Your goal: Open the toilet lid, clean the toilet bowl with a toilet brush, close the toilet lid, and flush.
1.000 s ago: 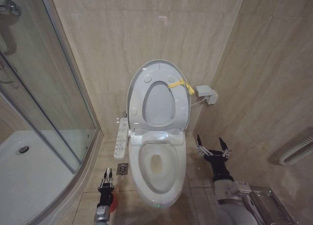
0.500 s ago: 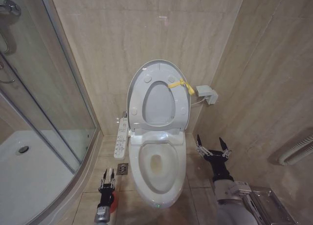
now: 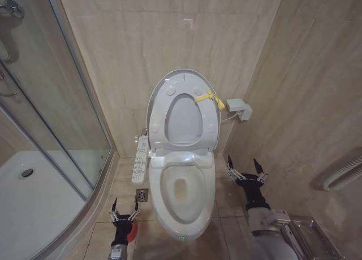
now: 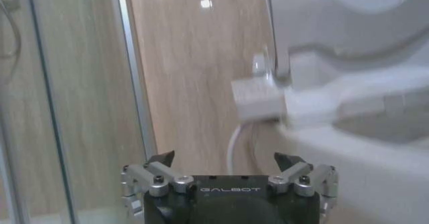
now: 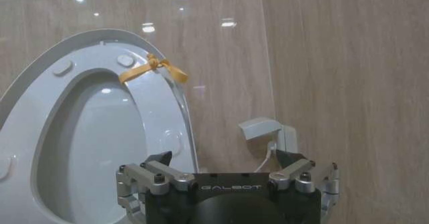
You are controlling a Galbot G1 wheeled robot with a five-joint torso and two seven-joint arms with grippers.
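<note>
The toilet lid (image 3: 184, 77) stands upright against the back wall, the ring seat raised with it and a yellow tie (image 3: 208, 98) at its rim. Below it the white toilet bowl (image 3: 195, 206) lies uncovered. My left gripper (image 3: 125, 211) hangs low over the floor left of the bowl, fingers spread open and holding nothing, just above a small red holder (image 3: 131, 232). The toilet brush is hidden. My right gripper (image 3: 246, 168) waits open to the right of the bowl. The lid (image 5: 87, 133) and tie (image 5: 152, 68) show beyond the open right gripper (image 5: 224, 157). The left gripper (image 4: 224, 158) is open too.
A white button panel (image 3: 139, 158) juts out left of the bowl, with a floor drain (image 3: 141, 195) beside it. The glass shower door (image 3: 56, 102) and curved shower tray (image 3: 34, 198) close off the left. A wall box (image 3: 237, 108) and a ribbed hose (image 3: 345, 172) sit on the right.
My left gripper's fingers have spread from nearly together to wide open, and the gripper has risen slightly. The right arm, lid and bowl are unchanged.
</note>
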